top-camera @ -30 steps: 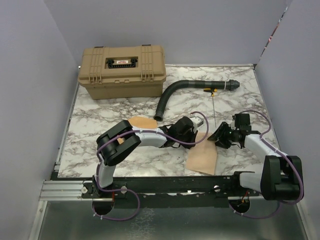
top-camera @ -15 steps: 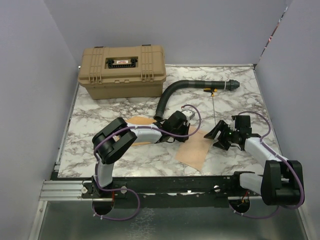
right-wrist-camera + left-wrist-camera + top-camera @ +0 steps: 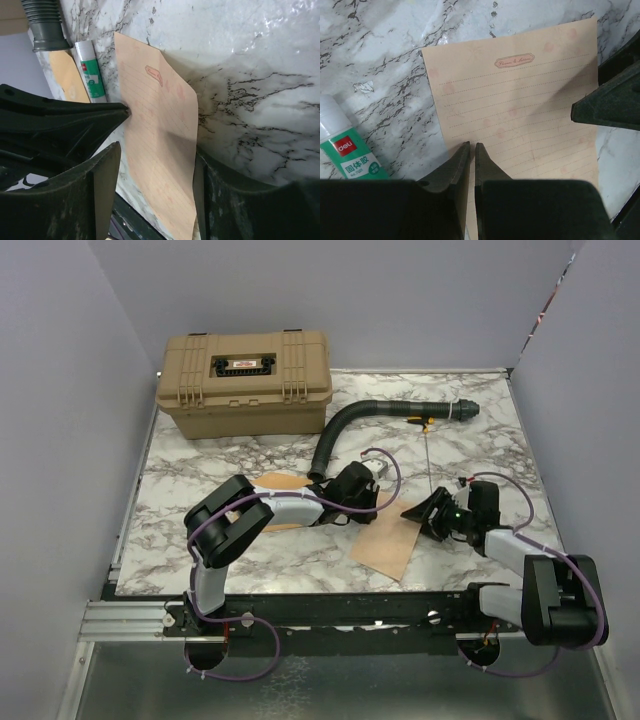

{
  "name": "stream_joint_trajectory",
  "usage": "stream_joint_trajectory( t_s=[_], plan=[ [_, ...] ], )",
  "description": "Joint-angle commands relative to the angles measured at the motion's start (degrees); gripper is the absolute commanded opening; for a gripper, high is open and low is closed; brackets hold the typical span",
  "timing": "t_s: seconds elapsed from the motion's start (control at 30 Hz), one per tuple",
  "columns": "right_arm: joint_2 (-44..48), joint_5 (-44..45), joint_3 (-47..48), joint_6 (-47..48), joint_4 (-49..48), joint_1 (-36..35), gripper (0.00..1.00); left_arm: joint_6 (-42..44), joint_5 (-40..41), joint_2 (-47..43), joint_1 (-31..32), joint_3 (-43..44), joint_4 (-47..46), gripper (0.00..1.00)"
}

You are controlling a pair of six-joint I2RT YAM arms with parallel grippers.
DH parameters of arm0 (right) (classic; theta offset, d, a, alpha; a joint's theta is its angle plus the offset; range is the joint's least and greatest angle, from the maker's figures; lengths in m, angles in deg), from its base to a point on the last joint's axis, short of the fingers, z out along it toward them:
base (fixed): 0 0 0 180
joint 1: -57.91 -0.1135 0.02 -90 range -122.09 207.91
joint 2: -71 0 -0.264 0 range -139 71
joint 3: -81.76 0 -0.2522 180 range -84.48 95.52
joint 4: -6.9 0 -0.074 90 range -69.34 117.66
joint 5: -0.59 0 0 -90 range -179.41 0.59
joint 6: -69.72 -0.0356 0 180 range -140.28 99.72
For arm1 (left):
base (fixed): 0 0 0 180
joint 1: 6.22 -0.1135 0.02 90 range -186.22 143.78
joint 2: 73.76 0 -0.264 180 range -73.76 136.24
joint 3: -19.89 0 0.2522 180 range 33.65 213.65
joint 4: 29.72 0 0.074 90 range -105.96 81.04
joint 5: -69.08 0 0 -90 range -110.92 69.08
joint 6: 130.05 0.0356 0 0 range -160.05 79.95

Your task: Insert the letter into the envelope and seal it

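Note:
The letter [image 3: 388,543], a pale lined sheet, lies on the marble table in front of both arms. In the left wrist view my left gripper [image 3: 471,147] is shut on the letter's [image 3: 520,105] left edge, with paper showing between the fingers. My left gripper [image 3: 375,510] sits at the sheet's far-left corner in the top view. My right gripper [image 3: 422,515] is open at the sheet's right edge. In the right wrist view it [image 3: 156,162] straddles the letter [image 3: 160,130] and is closing. The orange-tan envelope [image 3: 280,486] lies mostly hidden under my left arm.
A white and green glue stick [image 3: 345,145] lies left of the letter, also in the right wrist view [image 3: 91,75]. A tan toolbox [image 3: 245,380] stands at the back left. A black corrugated hose [image 3: 370,415] curves behind the arms. A thin yellow-handled tool [image 3: 425,425] lies near it.
My left gripper has pulled back to the left, dragging the letter with it and laying it flatter. My right gripper has moved left to the sheet's right edge.

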Motion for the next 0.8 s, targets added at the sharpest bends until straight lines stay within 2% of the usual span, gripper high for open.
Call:
stream_joint_trajectory(
  t_s=[0.0,0.07,0.1,0.2,0.3,0.5,0.57,0.63,0.7,0.77],
  plan=[
    [2.5,-2.0,-2.9,-3.3,-7.9,0.3,0.57,-0.7,2.5,-0.1,-0.5,-0.6,6.8,0.1],
    [3.6,-1.7,-3.2,-3.3,-8.6,0.3,0.48,-0.9,2.7,-0.3,-0.4,-0.1,7.0,0.1],
    [3.9,-1.3,-3.2,-3.2,-8.7,0.3,0.39,-1.1,2.9,-0.6,-0.5,0.1,7.0,0.1],
    [3.2,-0.1,-2.8,-1.9,-9.0,0.3,0.03,-3.5,4.1,-1.3,-0.8,1.3,7.7,0.1],
    [2.9,-0.4,-2.6,-2.0,-11.0,0.3,0.0,-6.1,4.8,-2.9,-0.9,3.1,7.9,0.15],
    [10.1,3.6,5.5,-0.7,-3.0,0.3,0.0,-7.2,5.6,-8.0,-2.5,9.1,12.2,0.67],
    [12.3,5.4,10.3,-0.1,-0.2,0.3,0.0,-7.2,5.6,-10.1,-3.9,11.4,13.2,0.76],
    [13.2,6.3,15.4,0.5,1.6,0.3,0.0,-7.0,5.6,-11.9,-5.7,13.9,14.0,0.81],
    [12.9,6.9,20.8,1.1,3.5,0.3,0.0,-6.7,4.7,-13.4,-7.8,16.5,14.3,0.95],
    [12.3,7.2,26.6,1.2,4.7,0.3,0.0,-5.7,1.9,-14.3,-9.8,19.8,14.5,0.99]
  ],
)
